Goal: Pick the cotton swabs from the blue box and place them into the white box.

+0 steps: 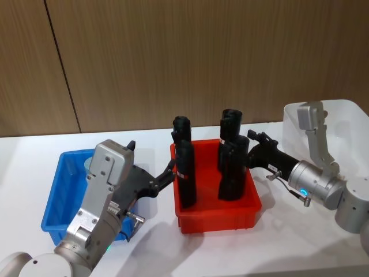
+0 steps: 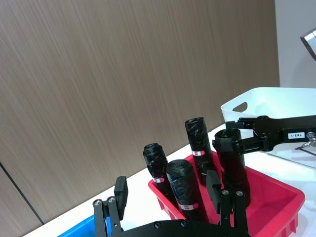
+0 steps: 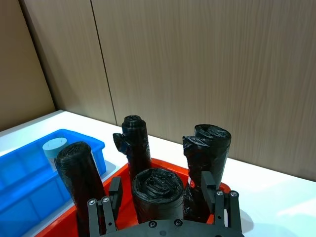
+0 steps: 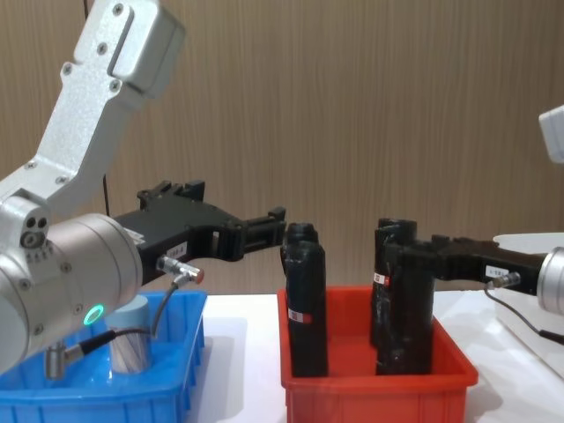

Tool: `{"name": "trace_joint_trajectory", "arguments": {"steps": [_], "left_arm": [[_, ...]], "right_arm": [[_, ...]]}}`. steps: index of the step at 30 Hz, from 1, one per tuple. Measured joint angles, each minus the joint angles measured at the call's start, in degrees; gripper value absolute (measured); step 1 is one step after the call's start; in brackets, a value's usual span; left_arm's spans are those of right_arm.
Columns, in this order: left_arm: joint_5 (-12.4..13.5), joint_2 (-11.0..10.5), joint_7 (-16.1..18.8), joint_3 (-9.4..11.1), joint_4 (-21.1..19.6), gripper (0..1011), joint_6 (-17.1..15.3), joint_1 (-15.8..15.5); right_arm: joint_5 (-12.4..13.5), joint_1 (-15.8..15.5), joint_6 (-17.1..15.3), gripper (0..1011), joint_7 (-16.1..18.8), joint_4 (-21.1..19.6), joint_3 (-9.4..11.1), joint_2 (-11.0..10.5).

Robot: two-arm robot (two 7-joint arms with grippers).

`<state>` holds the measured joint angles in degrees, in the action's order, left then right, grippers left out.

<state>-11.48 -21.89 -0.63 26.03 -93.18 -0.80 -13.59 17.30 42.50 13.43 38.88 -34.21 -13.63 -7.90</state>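
1. White box (image 1: 340, 118) at the right edge of the head view; inside hidden behind the right arm's wrist housing, so nothing transferred as far as can be told.
2. Red bin (image 1: 219, 213) at centre, holding four upright black rolls (image 1: 185, 173); no part of the task.
3. Blue box (image 1: 57, 199) at lower left, with one tub of the cotton swabs (image 4: 129, 345) standing inside at lower left of the chest view, not yet picked.
4. Left gripper (image 2: 170, 195) above the blue box's inner edge, reaching toward the red bin, spread wide and empty.
5. Right gripper (image 3: 165, 190) beside the red bin's right side, near the rolls, spread apart and empty.
6. Judged barely begun: grasp, carry and drop all left.
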Motion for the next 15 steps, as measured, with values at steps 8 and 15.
{"name": "trace_joint_trajectory", "arguments": {"steps": [8, 15], "left_arm": [[0.0, 0.0, 0.0, 0.0, 0.0, 1004, 0.0, 0.0], [0.0, 0.0, 0.0, 0.0, 0.0, 1004, 0.0, 0.0]], "right_arm": [[0.0, 0.9, 0.2, 1002, 0.8, 1.7, -0.3, 0.3], [-0.1, 1.7, 0.4, 981, 1.2, 3.4, -0.7, 0.6]]}}
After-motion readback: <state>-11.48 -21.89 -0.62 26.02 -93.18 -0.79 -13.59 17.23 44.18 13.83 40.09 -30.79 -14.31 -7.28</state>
